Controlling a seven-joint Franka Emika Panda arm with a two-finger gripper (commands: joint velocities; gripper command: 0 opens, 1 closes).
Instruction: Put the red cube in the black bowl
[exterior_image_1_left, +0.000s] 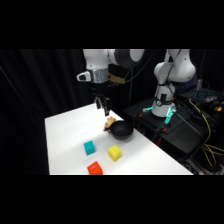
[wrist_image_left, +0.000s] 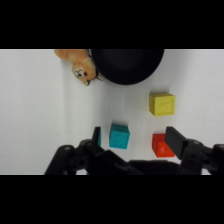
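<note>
Going left to right across the white table (exterior_image_1_left: 65, 130) from where I stand: the teal cube (exterior_image_1_left: 89, 147) sits out in the middle, and just nearer the front edge lies the red cube (exterior_image_1_left: 94, 169), almost at the table's front rim, flat on one face and touching nothing. Next along, the yellow cube (exterior_image_1_left: 114, 153), a little further back. Then, towards the table's far right edge, the black bowl (exterior_image_1_left: 121, 131), glossy and empty as far as I can see, with a small tan plush toy (exterior_image_1_left: 109, 122) pressed up against its rim (a little bear, judging by the wrist view).

The gripper (exterior_image_1_left: 103, 107) hangs high above the cubes, in front of the toy and bowl, well apart from the red cube. Its fingers stand apart, holding nothing; in the wrist view the two black fingers (wrist_image_left: 176, 141) frame the teal cube (wrist_image_left: 119, 135) and the red cube (wrist_image_left: 162, 145).

How will that cube handle? My guess: light, rigid, flat-sided, not fragile. Two opposite vertical faces look the right place to pinch, squarely, near mid-height. It stands near the front rim, so a clumsy nudge could slide it off.
</note>
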